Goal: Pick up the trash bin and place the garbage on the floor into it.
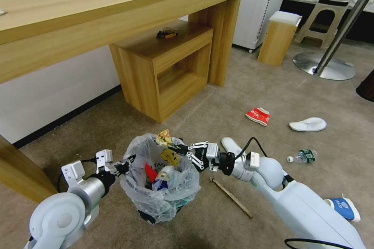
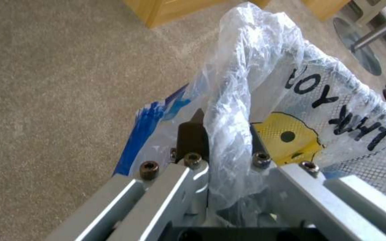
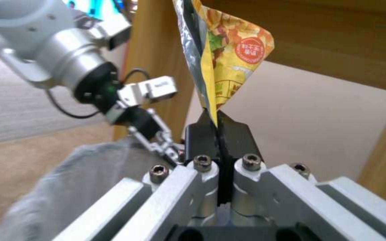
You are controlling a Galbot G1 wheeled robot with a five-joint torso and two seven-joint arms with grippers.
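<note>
- Floor (image 1: 241, 97): beige carpet, litter scattered over it; all places below given from the bin.
- Long wooden desk (image 1: 117, 11) behind the bin, against the wall; low open shelf unit (image 1: 163, 66) under it, some small dark thing on its top, too small to tell.
- Bin (image 1: 157, 181): small, dark, lined with a crinkly clear-white bag (image 2: 264, 83) bearing a yellow cartoon figure and black letters. Partly filled already, red and white scraps visible inside.
- Left gripper (image 1: 125, 167) at the bin's left rim, jaws clamped on rim and bag fold together; confirmed in the left wrist view, plastic bunched between the fingers (image 2: 192, 137).
- Right gripper (image 1: 177, 148) over the bin's far right rim, jaws pinched tight on the lower corner of a yellow snack wrapper (image 3: 229, 57); wrapper standing upright above the fingertips.
- Slippers: one white slipper (image 1: 307, 124) well off to the right; a second (image 1: 230, 144) just right of the bin, partly behind the right arm.
- Red wrapper (image 1: 258, 116) right and beyond the bin.
- Blue-white cup (image 1: 344, 208) far right, on its side.
- Clear green-labelled bottle (image 1: 303, 156) right, lying down.
- Wooden stick (image 1: 231, 197) just right of the bin, flat on the carpet.
</note>
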